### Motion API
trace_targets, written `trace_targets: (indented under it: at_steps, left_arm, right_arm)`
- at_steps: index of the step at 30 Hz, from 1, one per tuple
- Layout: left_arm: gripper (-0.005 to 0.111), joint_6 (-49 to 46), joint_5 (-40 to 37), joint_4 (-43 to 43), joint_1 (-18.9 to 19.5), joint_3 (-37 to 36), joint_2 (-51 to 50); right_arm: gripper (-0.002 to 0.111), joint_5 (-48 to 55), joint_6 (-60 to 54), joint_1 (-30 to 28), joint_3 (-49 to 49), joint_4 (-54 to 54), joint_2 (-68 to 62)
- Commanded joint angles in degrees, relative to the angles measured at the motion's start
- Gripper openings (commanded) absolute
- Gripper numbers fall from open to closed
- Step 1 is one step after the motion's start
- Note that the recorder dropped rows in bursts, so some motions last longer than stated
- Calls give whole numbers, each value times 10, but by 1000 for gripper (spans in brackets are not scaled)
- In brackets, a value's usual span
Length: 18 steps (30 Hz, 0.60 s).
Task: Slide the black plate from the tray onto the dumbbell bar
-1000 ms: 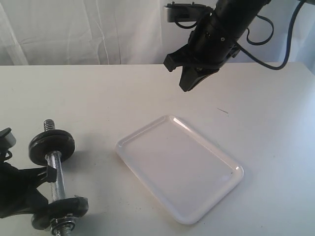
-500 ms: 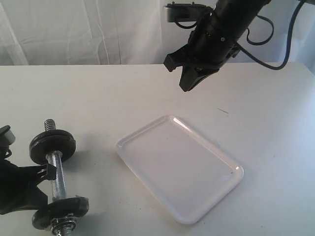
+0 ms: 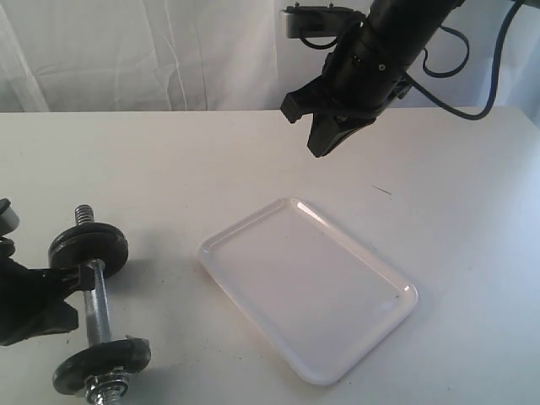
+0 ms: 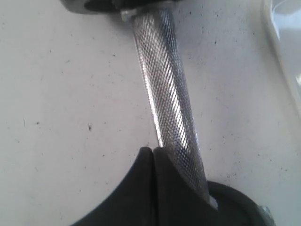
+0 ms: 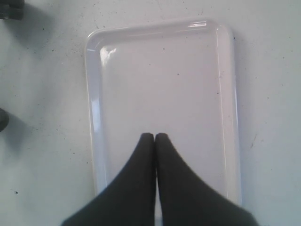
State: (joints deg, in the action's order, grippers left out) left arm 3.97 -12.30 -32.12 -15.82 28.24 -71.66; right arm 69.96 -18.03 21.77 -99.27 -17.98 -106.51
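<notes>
Right gripper [image 3: 323, 150] hangs high over the table [image 3: 169, 169], behind the far side of the tray [image 3: 308, 287], jaws pressed together with nothing between them. Its wrist view says the same: the two black fingertips meet in one point [image 5: 154, 135] over the glossy white tray [image 5: 160, 84].

On the left side, the dumbbell bar [image 3: 97, 308] lies on the table, well apart from the tray. Two discs are threaded on it: the rear black plate [image 3: 89, 247] close to the far end, with a stub of thread poking out behind it, and the front black plate [image 3: 101, 364] down by the near end. They look alike, so I can't say which one is the task's plate.

Left gripper [image 3: 84, 277] comes in from the left edge at the bar's middle, between the two plates. Close up, its jaws are closed on each other [image 4: 153, 149], not around anything. The knurled bar [image 4: 169, 80] runs past one side of the fingertips, and it seems to touch them, though from this angle contact is hard to confirm. A sliver of tray rim [image 4: 287, 37] shows at the frame's edge.
</notes>
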Motion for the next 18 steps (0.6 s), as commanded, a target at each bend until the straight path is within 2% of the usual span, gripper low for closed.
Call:
trace_targets:
  at_steps: [1,8,11,18]
  left_arm:
    - [0,-30,31,3,-3,0,7]
    - [0,-137,26,17,-3,21,96]
    - [0,-181,20,18,-3,37,155]
    - [0,-255,-19,26,-3,51,252]
  right_arm:
    - [0,0,1,-2,0,1,8]
    - [0,0,-39,-2,31,-46,56]
    - [0,-8,-71,-2,76,-90,122]
    - [0,-104,-88,-2,204,-87,278]
